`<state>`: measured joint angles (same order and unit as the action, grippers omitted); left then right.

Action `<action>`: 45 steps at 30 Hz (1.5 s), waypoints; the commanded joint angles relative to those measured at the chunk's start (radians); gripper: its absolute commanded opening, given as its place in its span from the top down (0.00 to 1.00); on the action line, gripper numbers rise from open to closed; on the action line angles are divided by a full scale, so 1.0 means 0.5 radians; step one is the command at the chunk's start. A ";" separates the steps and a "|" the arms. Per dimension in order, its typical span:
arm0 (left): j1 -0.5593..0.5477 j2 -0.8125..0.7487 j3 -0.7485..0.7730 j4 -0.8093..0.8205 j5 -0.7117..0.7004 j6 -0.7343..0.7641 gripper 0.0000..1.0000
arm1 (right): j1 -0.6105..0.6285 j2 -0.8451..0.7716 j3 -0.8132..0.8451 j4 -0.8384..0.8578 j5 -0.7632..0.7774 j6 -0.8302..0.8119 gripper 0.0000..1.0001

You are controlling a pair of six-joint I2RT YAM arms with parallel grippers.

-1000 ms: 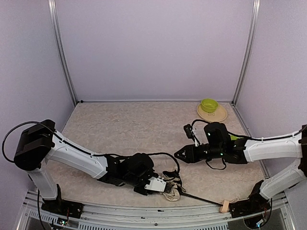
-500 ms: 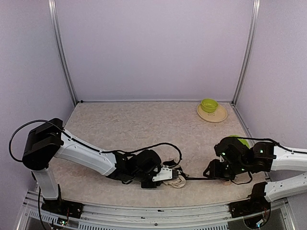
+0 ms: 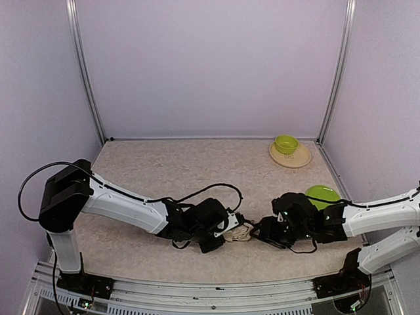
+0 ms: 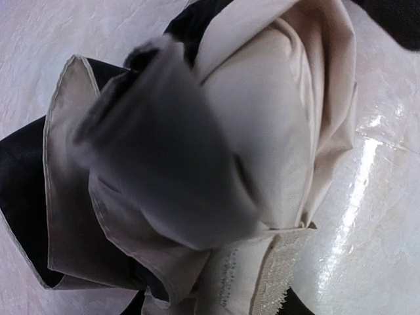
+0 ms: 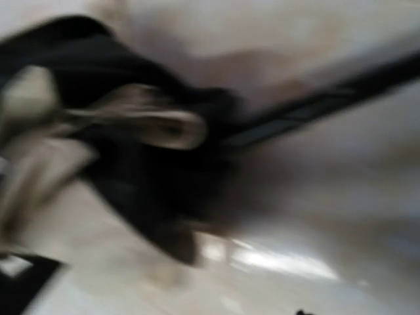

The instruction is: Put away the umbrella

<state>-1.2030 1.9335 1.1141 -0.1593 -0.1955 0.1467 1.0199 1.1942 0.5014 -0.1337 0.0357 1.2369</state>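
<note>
so from the overhead view the umbrella (image 3: 241, 231) is bunched up into a small cream and black wad near the front middle of the surface (image 3: 184, 170), lying right on it; both arms reach in low toward it from either side, so it ends up sandwiched between them

the left gripper (image 3: 228, 228) is pressed up against the left side of the wad, touching it as far as I can see; whether it's actually clamped on the fabric or just nosed into it, I can't tell; its wrist view is mostly fabric, cream folds on the outside with black lining peeking out at the left and top, plus a stitched hem strip at the bottom; there's a blurry grey lump in the middle that I can't make out

the right gripper (image 3: 261, 231) sits just beside the right side of the wad; its wrist view is badly smeared, so no clue if it's apart or together; what does come through is a dark thin shaft (image 5: 315, 105) running toward the upper right, with dark and cream fabric on the left

other stuff: a little green bowl (image 3: 286, 143) sits on a tan plate (image 3: 298, 159) at the far right corner, well apart from everything; a second green bowl (image 3: 323, 193) is near the right arm, partly hidden behind it
</note>
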 commanded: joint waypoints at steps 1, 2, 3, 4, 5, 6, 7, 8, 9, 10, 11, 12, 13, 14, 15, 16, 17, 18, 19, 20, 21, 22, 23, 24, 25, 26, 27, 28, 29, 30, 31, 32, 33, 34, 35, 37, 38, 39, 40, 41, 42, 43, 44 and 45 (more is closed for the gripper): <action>0.004 0.191 -0.042 -0.400 0.161 -0.252 0.92 | 0.057 0.113 -0.065 0.623 -0.058 0.208 0.43; 0.008 0.203 -0.032 -0.398 0.182 -0.265 0.92 | 0.074 0.122 -0.083 0.656 -0.044 0.254 0.40; 0.007 0.219 -0.019 -0.401 0.191 -0.279 0.92 | 0.091 0.127 -0.103 0.683 -0.019 0.297 0.38; 0.007 0.235 -0.002 -0.402 0.195 -0.297 0.91 | 0.110 0.129 -0.127 0.729 -0.003 0.326 0.38; 0.008 0.256 0.020 -0.402 0.208 -0.316 0.91 | 0.124 0.136 -0.159 0.818 0.008 0.349 0.39; 0.007 0.272 0.042 -0.404 0.217 -0.333 0.91 | 0.130 0.156 -0.182 0.898 0.014 0.381 0.39; 0.007 0.286 0.066 -0.406 0.222 -0.349 0.90 | 0.138 0.187 -0.197 0.955 0.025 0.427 0.39; 0.009 0.299 0.085 -0.406 0.223 -0.371 0.89 | 0.141 0.240 -0.202 0.983 0.040 0.470 0.39; 0.007 0.304 0.100 -0.404 0.224 -0.380 0.88 | 0.144 0.289 -0.205 1.010 0.051 0.510 0.39; 0.004 0.303 0.103 -0.401 0.228 -0.386 0.88 | 0.146 0.336 -0.214 1.064 0.073 0.534 0.39; 0.002 0.302 0.100 -0.391 0.229 -0.388 0.87 | 0.144 0.387 -0.219 1.173 0.099 0.548 0.39; -0.002 0.302 0.095 -0.388 0.234 -0.390 0.87 | 0.145 0.439 -0.217 1.224 0.113 0.556 0.39; -0.007 0.305 0.096 -0.389 0.231 -0.389 0.87 | 0.142 0.481 -0.195 1.287 0.134 0.557 0.37; -0.012 0.308 0.094 -0.392 0.221 -0.388 0.86 | 0.143 0.525 -0.167 1.294 0.155 0.556 0.35; -0.018 0.308 0.094 -0.392 0.220 -0.388 0.86 | 0.138 0.560 -0.140 1.312 0.167 0.533 0.33; -0.022 0.311 0.093 -0.392 0.219 -0.391 0.86 | 0.129 0.586 -0.126 1.339 0.184 0.530 0.27; -0.023 0.309 0.092 -0.389 0.220 -0.398 0.85 | 0.122 0.599 -0.131 1.387 0.211 0.540 0.24; -0.023 0.309 0.091 -0.382 0.225 -0.405 0.85 | 0.116 0.600 -0.149 1.433 0.242 0.556 0.20; -0.025 0.306 0.089 -0.377 0.224 -0.410 0.85 | 0.113 0.596 -0.155 1.429 0.269 0.585 0.19; -0.026 0.298 0.086 -0.371 0.221 -0.415 0.84 | 0.109 0.594 -0.150 1.409 0.298 0.592 0.18; -0.024 0.293 0.082 -0.365 0.222 -0.419 0.84 | 0.102 0.599 -0.122 1.357 0.317 0.580 0.17; -0.026 0.290 0.080 -0.358 0.221 -0.420 0.83 | 0.090 0.621 -0.075 1.286 0.319 0.558 0.17; -0.027 0.290 0.082 -0.354 0.215 -0.422 0.83 | 0.077 0.657 -0.014 1.218 0.312 0.536 0.17; -0.025 0.290 0.088 -0.356 0.211 -0.424 0.82 | 0.064 0.702 0.040 1.182 0.300 0.520 0.17; -0.026 0.289 0.095 -0.359 0.205 -0.426 0.82 | 0.055 0.746 0.077 1.162 0.285 0.530 0.17; -0.027 0.295 0.103 -0.358 0.202 -0.431 0.81 | 0.051 0.791 0.103 1.162 0.272 0.546 0.17; -0.028 0.296 0.108 -0.353 0.206 -0.436 0.80 | 0.047 0.835 0.119 1.173 0.263 0.573 0.17; -0.032 0.296 0.108 -0.346 0.213 -0.443 0.79 | 0.047 0.870 0.130 1.175 0.260 0.599 0.17; -0.033 0.294 0.107 -0.336 0.214 -0.451 0.79 | 0.046 0.922 0.138 1.173 0.264 0.625 0.17; -0.036 0.291 0.097 -0.321 0.214 -0.458 0.79 | 0.046 0.958 0.145 1.164 0.275 0.654 0.17; -0.039 0.290 0.093 -0.304 0.212 -0.461 0.78 | 0.045 0.988 0.162 1.157 0.289 0.660 0.18; -0.045 0.292 0.090 -0.293 0.208 -0.463 0.78 | 0.044 1.019 0.185 1.132 0.305 0.666 0.19; -0.052 0.296 0.089 -0.285 0.205 -0.461 0.78 | 0.041 1.049 0.217 1.089 0.326 0.667 0.19; -0.060 0.296 0.095 -0.274 0.204 -0.458 0.78 | 0.040 1.074 0.250 1.029 0.348 0.674 0.19; -0.066 0.296 0.098 -0.266 0.210 -0.456 0.78 | 0.038 1.096 0.272 0.999 0.375 0.688 0.20; -0.076 0.277 0.089 -0.227 0.262 -0.470 0.73 | 0.033 1.125 0.280 1.035 0.437 0.735 0.20; -0.076 0.261 0.074 -0.194 0.304 -0.488 0.69 | 0.028 1.131 0.251 1.135 0.459 0.735 0.19; -0.073 0.243 0.063 -0.159 0.340 -0.510 0.68 | 0.023 1.136 0.218 1.244 0.472 0.734 0.18; -0.066 0.228 0.048 -0.125 0.379 -0.533 0.68 | 0.017 1.142 0.199 1.353 0.476 0.681 0.17; -0.060 0.214 0.036 -0.083 0.411 -0.554 0.68 | 0.012 1.143 0.201 1.422 0.470 0.587 0.13; -0.054 0.208 0.026 -0.066 0.442 -0.574 0.67 | 0.011 1.143 0.233 1.432 0.460 0.497 0.12; -0.045 0.207 0.018 -0.032 0.468 -0.596 0.67 | 0.010 1.141 0.266 1.450 0.444 0.404 0.11; -0.040 0.209 0.012 -0.017 0.470 -0.623 0.67 | 0.010 1.138 0.263 1.489 0.428 0.364 0.11; -0.035 0.210 0.008 -0.012 0.459 -0.639 0.67 | 0.012 1.132 0.228 1.552 0.430 0.384 0.11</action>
<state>-1.1545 1.9793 1.1725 -0.1139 -0.2317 -0.2298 1.0531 1.7214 0.6071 0.5552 0.2295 1.5352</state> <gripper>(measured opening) 0.384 0.882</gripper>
